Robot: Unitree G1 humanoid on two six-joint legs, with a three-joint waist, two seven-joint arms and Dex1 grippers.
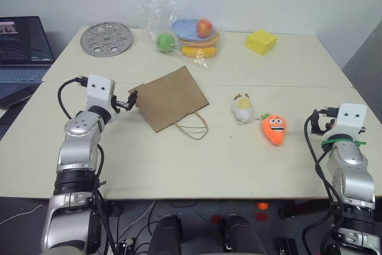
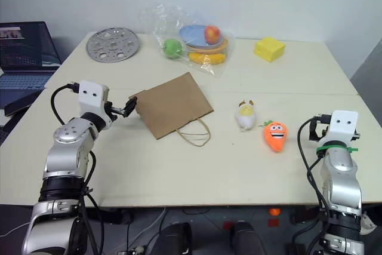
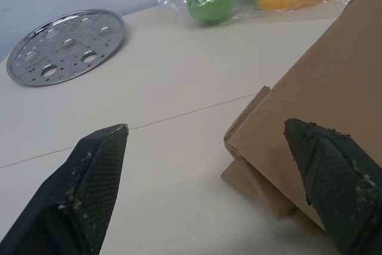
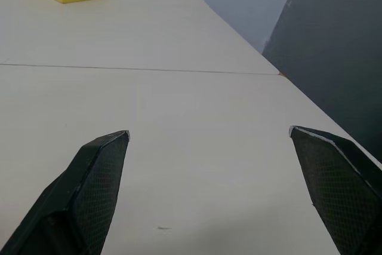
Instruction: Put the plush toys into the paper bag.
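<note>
Paper bag (image 3: 334, 82) corner behind left pincer's right finger

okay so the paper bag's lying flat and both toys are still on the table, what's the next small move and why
Probably ease the left hand forward so its open fingers straddle the near corner of the paper bag, then close. That corner already sits between the fingers in the left wrist view, and the bag lies flat, so it likely must be lifted open before the carrot or white toy can go in.

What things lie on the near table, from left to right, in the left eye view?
Left gripper → paper bag → white toy → carrot toy → right gripper.
</note>
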